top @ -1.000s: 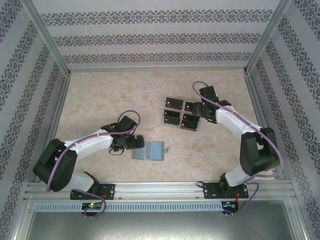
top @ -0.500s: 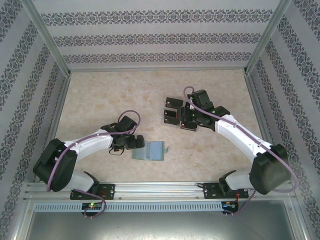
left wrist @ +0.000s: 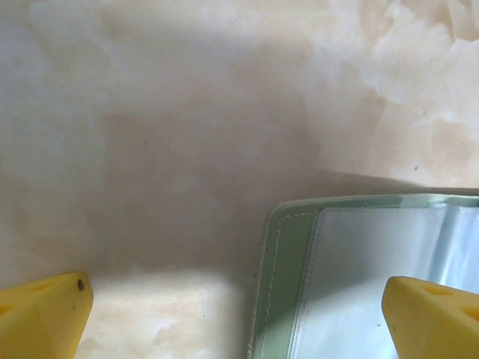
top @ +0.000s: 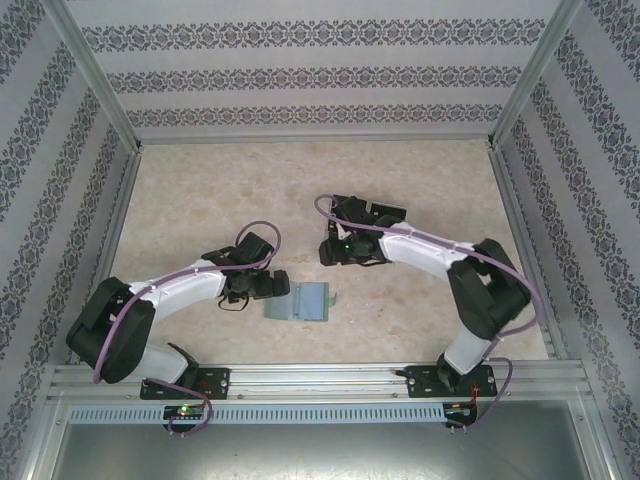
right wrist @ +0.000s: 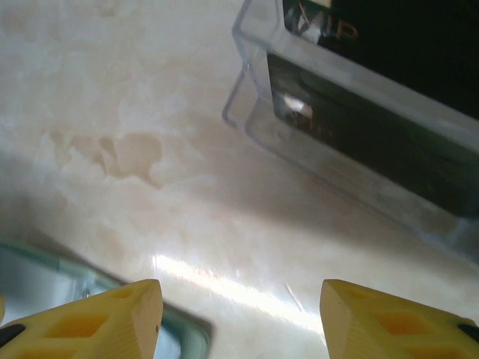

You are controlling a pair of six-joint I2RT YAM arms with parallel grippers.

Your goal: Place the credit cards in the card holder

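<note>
The grey-green card holder (top: 305, 300) lies open on the table, its clear sleeves (left wrist: 367, 277) facing up. My left gripper (top: 272, 287) sits low at its left edge, open; one yellow fingertip (left wrist: 430, 318) is over the sleeve, the other (left wrist: 45, 314) is over bare table. The black credit cards (right wrist: 374, 45) lie in a clear plastic tray (right wrist: 251, 93); one reads "VIP". My right gripper (top: 338, 248) hovers open at the tray's near-left side, nothing between its fingertips (right wrist: 397, 321), with a corner of the card holder (right wrist: 45, 280) below it. My right arm hides most of the cards from above.
Patterned walls and metal posts (top: 100, 80) fence the beige marbled table (top: 220, 190). A metal rail (top: 320, 385) runs along the near edge by the arm bases. The right forearm (top: 420, 245) lies across the tray.
My right arm has swung left across the tray, from its right side to its near-left corner. The left arm and the card holder have not moved.
</note>
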